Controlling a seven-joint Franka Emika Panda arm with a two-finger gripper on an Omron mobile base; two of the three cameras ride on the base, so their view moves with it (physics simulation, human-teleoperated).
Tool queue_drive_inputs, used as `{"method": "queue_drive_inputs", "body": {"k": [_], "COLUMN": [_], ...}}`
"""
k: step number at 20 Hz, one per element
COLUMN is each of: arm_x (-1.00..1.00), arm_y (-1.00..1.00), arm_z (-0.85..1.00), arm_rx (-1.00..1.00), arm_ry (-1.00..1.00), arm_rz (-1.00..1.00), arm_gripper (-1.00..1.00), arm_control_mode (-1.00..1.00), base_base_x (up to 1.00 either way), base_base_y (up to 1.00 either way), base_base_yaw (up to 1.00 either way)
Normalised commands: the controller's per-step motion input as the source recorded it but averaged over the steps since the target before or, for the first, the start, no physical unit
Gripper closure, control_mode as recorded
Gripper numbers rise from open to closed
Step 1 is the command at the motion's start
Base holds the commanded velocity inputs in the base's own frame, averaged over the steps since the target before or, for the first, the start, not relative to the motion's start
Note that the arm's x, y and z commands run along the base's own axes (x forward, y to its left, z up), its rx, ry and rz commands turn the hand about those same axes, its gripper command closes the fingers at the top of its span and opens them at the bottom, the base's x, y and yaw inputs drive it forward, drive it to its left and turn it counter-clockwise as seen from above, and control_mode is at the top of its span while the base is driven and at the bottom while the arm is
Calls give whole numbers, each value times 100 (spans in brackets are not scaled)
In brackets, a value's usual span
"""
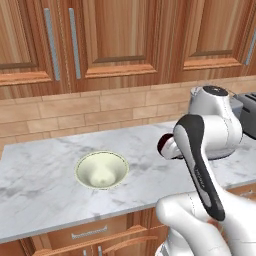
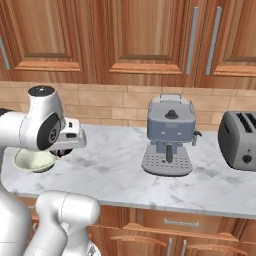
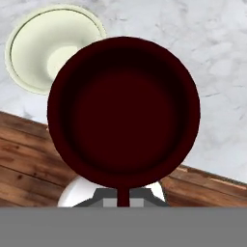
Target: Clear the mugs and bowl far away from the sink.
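The dark red mug (image 3: pixel 123 108) hangs above the marble counter's front edge, its mouth facing the hand camera. My gripper (image 3: pixel 124 198) is shut on it at the handle side, low in the hand view. In the left base view the mug (image 1: pixel 163 145) peeks out from behind my forearm, right of the bowl. The pale cream bowl (image 1: pixel 101 169) stands upright on the counter. It also lies at the top left of the hand view (image 3: pixel 46 46) and is partly hidden behind my arm in the right base view (image 2: pixel 33 161). The sink is out of view.
A grey espresso machine (image 2: pixel 169 135) and a dark toaster (image 2: pixel 239 140) stand further right on the marble counter (image 2: pixel 110 175). Wooden wall cabinets hang above the tiled backsplash. Drawer fronts run below the counter's front edge (image 3: pixel 29 159).
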Motion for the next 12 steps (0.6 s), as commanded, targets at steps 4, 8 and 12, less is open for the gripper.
{"method": "queue_drive_inputs", "body": {"k": [4, 8, 12], "arm_x": [38, 3, 3], "arm_y": [0, -9, -11], "arm_z": [-95, -65, -42], "arm_rx": [0, 0, 0], "arm_ry": [12, 1, 0], "arm_rz": [-3, -10, -16], "arm_gripper": [100, 100, 100], "arm_control_mode": [-100, -100, -100], "base_base_x": [0, 0, 0], "base_base_y": [0, 0, 0], "base_base_yaw": [0, 0, 0]}}
